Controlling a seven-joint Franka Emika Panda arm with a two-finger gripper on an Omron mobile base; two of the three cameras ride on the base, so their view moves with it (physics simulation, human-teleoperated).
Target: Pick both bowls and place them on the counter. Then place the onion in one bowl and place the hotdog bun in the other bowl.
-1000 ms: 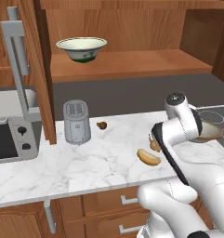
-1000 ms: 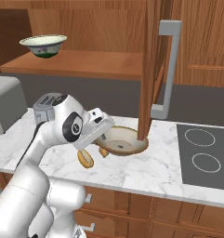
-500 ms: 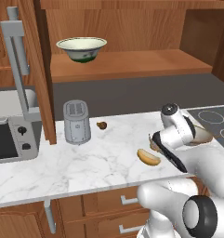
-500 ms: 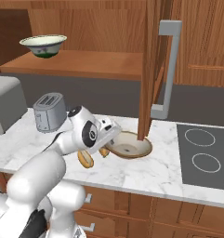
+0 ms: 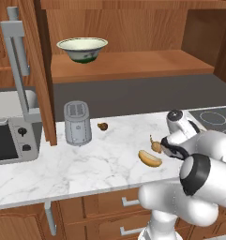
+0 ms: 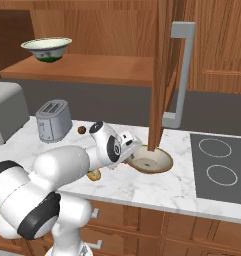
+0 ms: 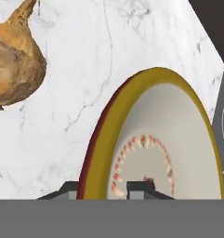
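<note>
The gripper (image 7: pixel 104 189) is closed on the rim of the tan-brown bowl (image 6: pixel 151 160): in the hand view one finger tip sits outside the rim and the other inside, pinching the bowl wall between them. In the right base view this bowl sits low at the counter (image 6: pixel 142 187), at the foot of the open wooden cabinet door (image 6: pixel 162 75) and to the left of the cooktop (image 6: pixel 224 167); whether its base touches the marble cannot be told. The bowl's interior is beige with a ring of small reddish marks. The onion (image 5: pixel 155 146) lies on the counter just beside the gripper, and in the hand view it appears at the upper left, close to the held bowl but apart from it. The hotdog bun (image 5: pixel 149 158) lies on the marble just in front of the onion, toward the counter's front edge. The cream-white bowl (image 5: pixel 82 49) with the dark green band stands upright on the wooden shelf (image 5: pixel 133 65) above the counter, well apart from the arm. A grey toaster (image 5: pixel 77 123) stands on the counter to the left, with a small dark reddish-brown lump (image 5: pixel 102 126) just to its right. A microwave (image 5: pixel 9 136) occupies the far left of the counter.
</note>
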